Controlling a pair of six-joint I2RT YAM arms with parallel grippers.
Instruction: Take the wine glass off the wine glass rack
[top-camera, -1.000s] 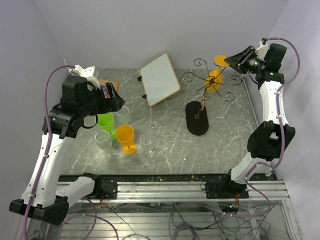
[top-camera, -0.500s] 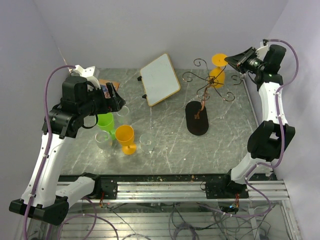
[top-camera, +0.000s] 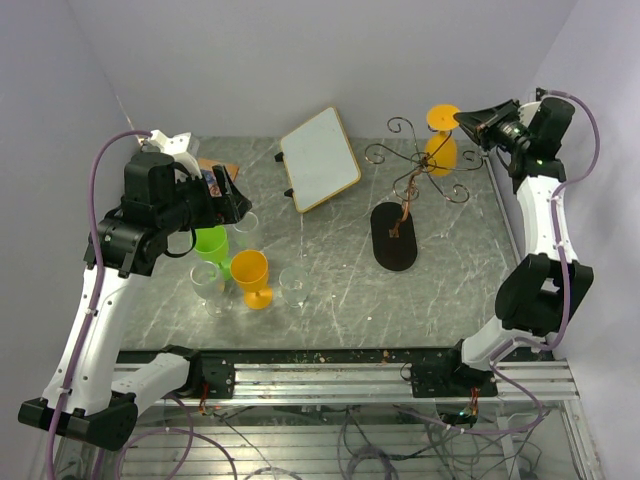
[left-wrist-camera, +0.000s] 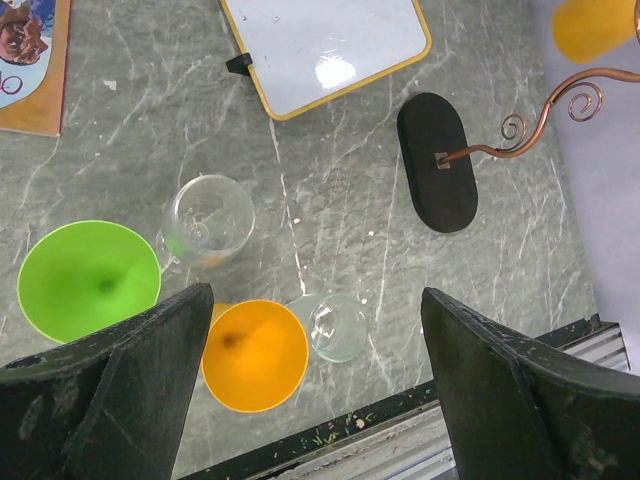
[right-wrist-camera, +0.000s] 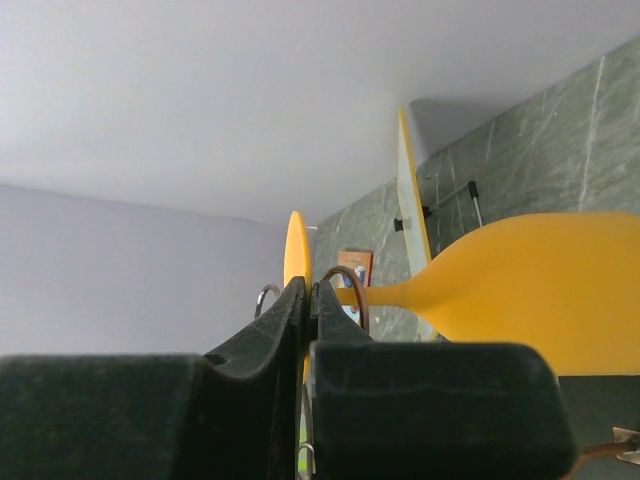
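- Your right hand (top-camera: 464, 119) has come together since a second ago. Its fingers (right-wrist-camera: 270, 340) now pinch the thin round foot of the orange wine glass (top-camera: 441, 152), and the wrist sits a little higher.
- That glass hangs bowl-down on the wine glass rack (top-camera: 410, 180), up over the far right corner of the bench (top-camera: 450, 290). In the right wrist view a copper curl sits just beside its stem.
- The rack's black base (top-camera: 394, 236) lies flat on the bench, toward the right edge.
- Your left hand (top-camera: 226, 192) is spread wide and holds nothing. It hovers over the cluster near the left edge — a green cup (top-camera: 211, 243), an orange goblet (top-camera: 250, 272) and several clear glasses (top-camera: 295, 285).
- A whiteboard (top-camera: 320, 158) sits tilted near the middle of the far edge.
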